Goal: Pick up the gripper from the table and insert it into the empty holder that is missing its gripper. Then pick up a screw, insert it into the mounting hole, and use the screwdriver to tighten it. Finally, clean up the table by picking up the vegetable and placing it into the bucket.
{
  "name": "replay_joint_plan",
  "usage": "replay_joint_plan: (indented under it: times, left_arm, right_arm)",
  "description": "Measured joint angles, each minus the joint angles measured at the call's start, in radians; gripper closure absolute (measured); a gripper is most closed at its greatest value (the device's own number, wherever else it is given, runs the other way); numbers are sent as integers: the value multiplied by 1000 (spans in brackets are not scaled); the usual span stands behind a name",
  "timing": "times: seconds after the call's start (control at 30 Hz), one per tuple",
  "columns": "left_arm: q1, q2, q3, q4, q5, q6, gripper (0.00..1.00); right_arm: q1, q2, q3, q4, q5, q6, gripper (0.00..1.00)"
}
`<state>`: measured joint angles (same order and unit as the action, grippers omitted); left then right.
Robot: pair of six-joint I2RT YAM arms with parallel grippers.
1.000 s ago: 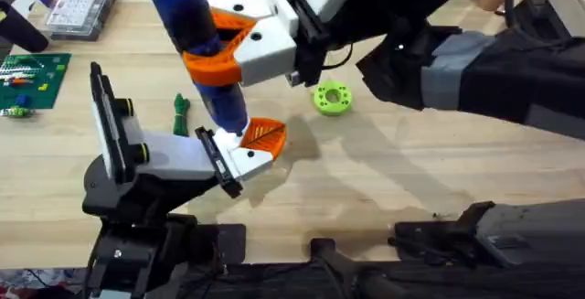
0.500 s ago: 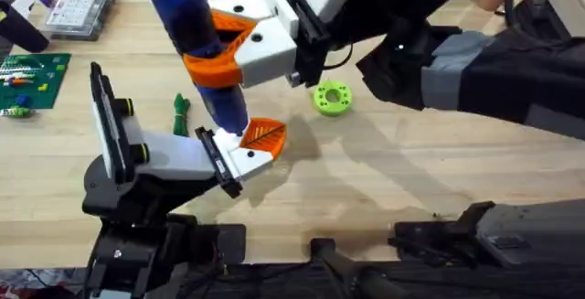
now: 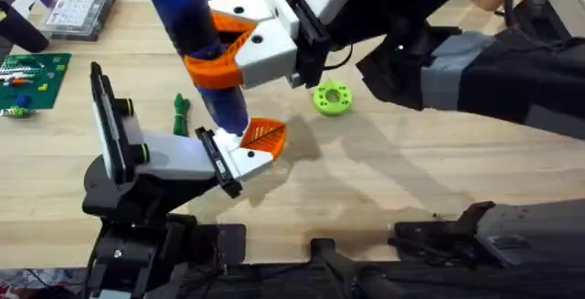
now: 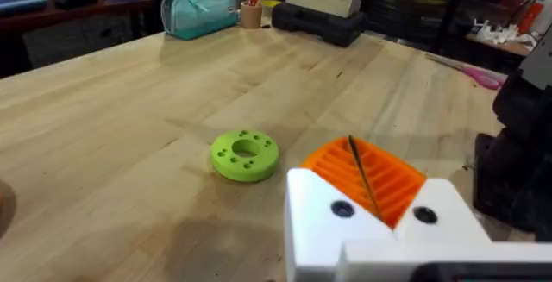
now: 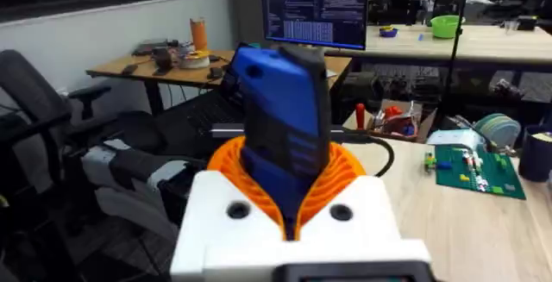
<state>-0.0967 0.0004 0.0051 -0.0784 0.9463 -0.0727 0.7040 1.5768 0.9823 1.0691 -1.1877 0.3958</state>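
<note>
1. Right gripper [image 3: 219,52], upper centre of the overhead view, is clenched on the blue screwdriver [image 3: 196,38], which stands nearly upright with its tip down at the holder [image 3: 174,157].
2. Left gripper [image 4: 375,200] is shut with nothing between its pads.
3. Dark green vegetable [image 3: 180,113] lies just beyond the holder.
4. Green disc [image 3: 331,98] sits right of centre.

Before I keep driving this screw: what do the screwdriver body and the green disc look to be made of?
The screwdriver looks like smooth blue plastic with a soft sheen, though painted metal can't be ruled out. The green disc looks like matte printed plastic, with uniform colour and small holes around its ring.
</note>
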Motion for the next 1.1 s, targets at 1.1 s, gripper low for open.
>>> replay_joint_plan:
  times: [1.1]
  left_arm:
    - [0, 0, 0, 0, 0, 0, 983]
  right_arm:
    - [-115, 1, 469, -1286, 266, -531, 963]
